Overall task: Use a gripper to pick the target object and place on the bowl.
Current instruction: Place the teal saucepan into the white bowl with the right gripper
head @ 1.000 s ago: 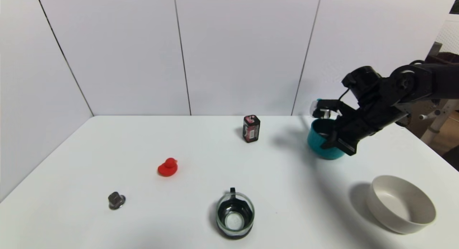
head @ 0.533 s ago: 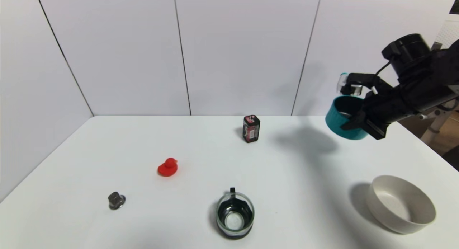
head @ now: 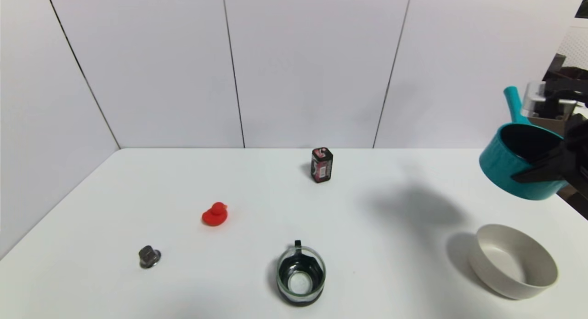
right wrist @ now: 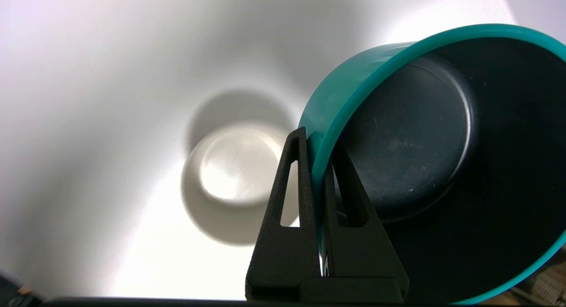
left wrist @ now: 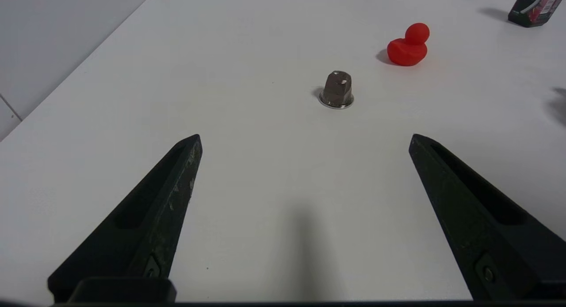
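Note:
My right gripper [right wrist: 316,143] is shut on the rim of the teal saucepan [head: 505,169], one finger inside the dark interior and one outside the wall. It holds the pan tilted in the air at the right edge of the head view, handle [head: 511,102] pointing up and back. The right gripper [head: 535,172] is mostly cut off at that edge. The beige bowl [head: 514,261] stands on the table below and in front of the pan; it also shows in the right wrist view [right wrist: 230,183] beside the pan [right wrist: 442,134]. My left gripper [left wrist: 305,139] is open and empty, low over the table's left part.
On the white table [head: 257,199]: a glass mug with black handle [head: 301,275] at the front middle, a red duck [head: 214,214], a small metal capsule [head: 148,257], and a dark red-labelled box [head: 321,164] at the back.
My right gripper has lifted the teal saucepan off the table and carried it up and to the right, to above the bowl's far side. The left arm has not moved.

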You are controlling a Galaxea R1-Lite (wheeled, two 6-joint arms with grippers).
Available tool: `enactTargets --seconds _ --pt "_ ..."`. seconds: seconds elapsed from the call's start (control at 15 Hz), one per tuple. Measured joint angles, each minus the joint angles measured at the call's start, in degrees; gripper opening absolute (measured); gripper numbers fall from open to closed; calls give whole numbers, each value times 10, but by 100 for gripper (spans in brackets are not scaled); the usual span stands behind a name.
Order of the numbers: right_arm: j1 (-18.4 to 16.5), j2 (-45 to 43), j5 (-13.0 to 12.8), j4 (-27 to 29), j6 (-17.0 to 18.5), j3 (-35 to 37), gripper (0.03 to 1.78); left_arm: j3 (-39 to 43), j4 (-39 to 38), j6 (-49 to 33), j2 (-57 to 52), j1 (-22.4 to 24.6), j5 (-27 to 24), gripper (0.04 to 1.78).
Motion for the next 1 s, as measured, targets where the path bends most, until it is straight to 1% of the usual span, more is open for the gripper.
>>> enactTargets --seconds 0.27,0.47,0.6,0.87,1.0 --pt "-21 -73 1 -1 0 104 10 0 0 0 0 0 0 169" --pt "-28 -102 1 -12 -1 169 10 0 0 0 0 0 0 169" --pt "-31 -105 1 -31 -1 195 10 0 0 0 0 0 0 169" --pt "-37 -90 4 -87 -1 234 10 0 0 0 0 0 0 169" --pt "-37 -80 15 -115 -1 251 10 0 0 0 0 0 0 169"
